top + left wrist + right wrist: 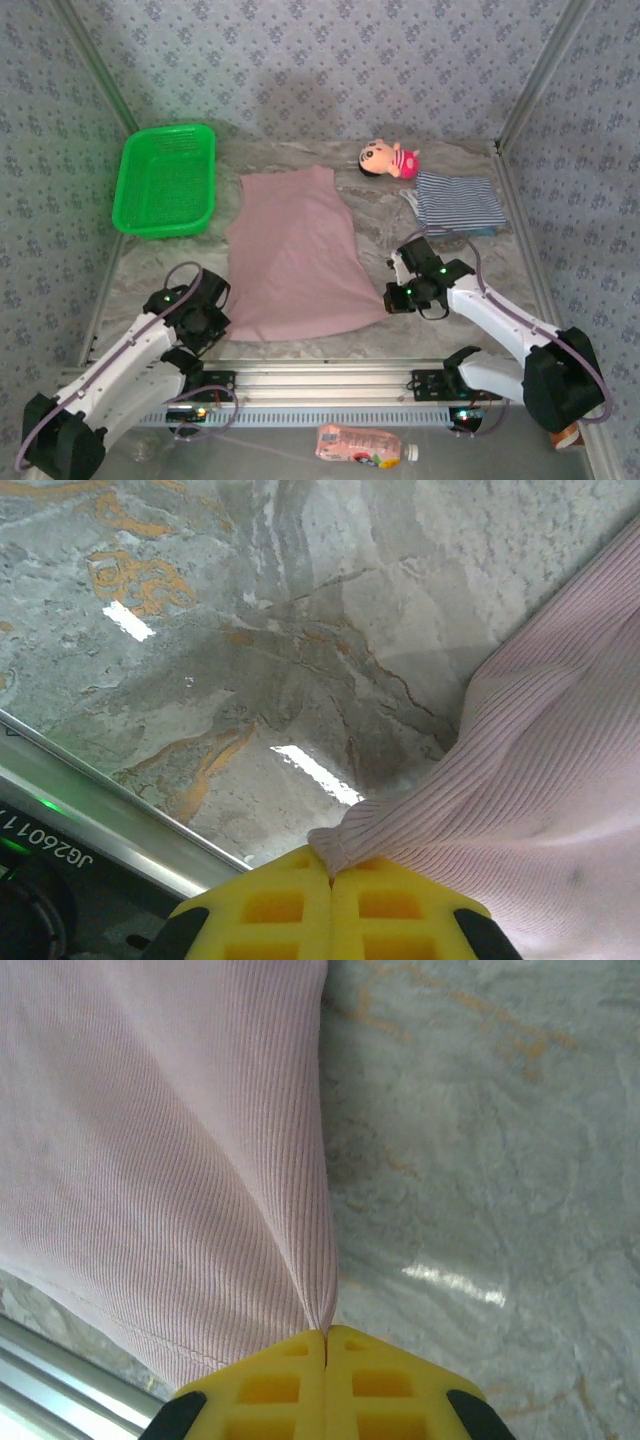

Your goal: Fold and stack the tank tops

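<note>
Two yellow-padded grippers each pinch a near corner of the mauve-pink ribbed cloth tank top. It lies spread flat in the middle of the grey marble-patterned table, with its hem toward the arm bases. The left gripper has its jaws pressed together on the hem's left corner, with a small bunch of fabric caught between the pads. The right gripper is clamped the same way on the right corner, and a taut ridge of cloth rises from the pinch. A folded navy-and-white thin-striped tank top sits at the table's far right, apart from the pink one, with what looks like a thin teal-blue cloth edge under its near side. A small pink plush doll lies just beyond it. A bright green plastic mesh basket stands at the far left.
</note>
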Controlling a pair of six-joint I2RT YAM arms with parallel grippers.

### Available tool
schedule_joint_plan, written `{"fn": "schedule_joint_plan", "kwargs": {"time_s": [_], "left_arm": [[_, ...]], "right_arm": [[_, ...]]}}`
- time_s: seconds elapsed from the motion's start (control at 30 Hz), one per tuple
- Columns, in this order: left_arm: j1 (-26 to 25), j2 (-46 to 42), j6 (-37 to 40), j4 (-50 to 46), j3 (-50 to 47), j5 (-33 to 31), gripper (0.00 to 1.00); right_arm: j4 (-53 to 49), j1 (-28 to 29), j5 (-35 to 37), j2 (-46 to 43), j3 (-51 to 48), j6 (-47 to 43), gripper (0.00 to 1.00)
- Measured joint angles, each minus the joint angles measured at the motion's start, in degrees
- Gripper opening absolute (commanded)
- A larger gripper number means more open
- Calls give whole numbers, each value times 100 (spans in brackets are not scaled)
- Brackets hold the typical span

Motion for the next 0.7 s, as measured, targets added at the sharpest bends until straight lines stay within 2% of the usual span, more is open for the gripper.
{"fn": "schedule_joint_plan", "kwargs": {"time_s": [0.07, 0.27, 0.33, 0.47, 0.6, 0.7], "left_arm": [[-105, 2, -133, 17, -35, 37, 1], [-603, 234, -490, -33, -120, 138, 17], [-625, 188, -553, -76, -103, 118, 20], [-629, -20, -651, -551, 264, 74, 33], [-629, -151, -645, -1121, 678, 68, 38], [-627, 33, -472, -1237, 1058, -9, 43]], "right_arm": [[-116, 111, 90, 44, 15, -2, 4], [-439, 337, 334, 490, 87, -57, 13], [-625, 411, 413, 490, 151, -66, 19], [-1019, 487, 485, 343, 407, -66, 28], [-1436, 483, 581, 15, 737, -48, 37], [-1246, 483, 616, -166, 883, -42, 42]]}}
